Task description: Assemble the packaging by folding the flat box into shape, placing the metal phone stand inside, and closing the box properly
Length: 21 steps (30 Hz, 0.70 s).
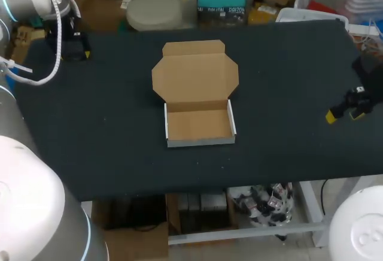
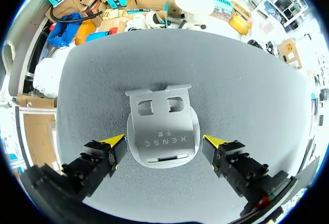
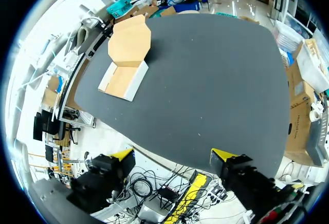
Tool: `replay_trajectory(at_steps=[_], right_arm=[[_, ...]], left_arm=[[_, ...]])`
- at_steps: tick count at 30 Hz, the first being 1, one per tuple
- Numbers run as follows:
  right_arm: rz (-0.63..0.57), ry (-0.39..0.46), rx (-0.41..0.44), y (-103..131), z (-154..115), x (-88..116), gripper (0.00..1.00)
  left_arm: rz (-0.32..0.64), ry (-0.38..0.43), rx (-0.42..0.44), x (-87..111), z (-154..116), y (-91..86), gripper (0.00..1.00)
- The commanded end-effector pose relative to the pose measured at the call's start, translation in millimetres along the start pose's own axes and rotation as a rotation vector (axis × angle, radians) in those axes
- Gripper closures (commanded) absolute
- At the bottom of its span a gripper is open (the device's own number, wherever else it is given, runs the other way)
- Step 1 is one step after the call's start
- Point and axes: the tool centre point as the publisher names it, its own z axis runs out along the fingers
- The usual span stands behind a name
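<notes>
The cardboard box [image 1: 199,124] stands folded into a shallow tray mid-table, its lid [image 1: 195,73] lying open and flat behind it. Nothing is inside it. The silver metal phone stand [image 2: 163,134] lies flat on the dark mat, between the open fingers of my left gripper [image 2: 164,143], with a gap on each side. In the head view my left gripper [image 1: 75,45] is at the far left corner and the stand is hidden under it. My right gripper [image 1: 345,114] hangs open and empty at the table's right edge. Its wrist view shows the box [image 3: 124,78] far ahead of the right gripper [image 3: 172,156].
The dark mat [image 1: 119,129] covers the whole table. A white cable [image 1: 57,39] loops off my left arm above the far left corner. The front edge of the table runs well below the box.
</notes>
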Motion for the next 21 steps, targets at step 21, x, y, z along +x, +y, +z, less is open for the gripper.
replay_trajectory(at_steps=[21], right_arm=[[0.0,0.001,0.004,0.2,-2.1,0.6,0.0]], left_arm=[[0.006,-0.009,-0.078,1.2,8.3,-10.2,0.18]])
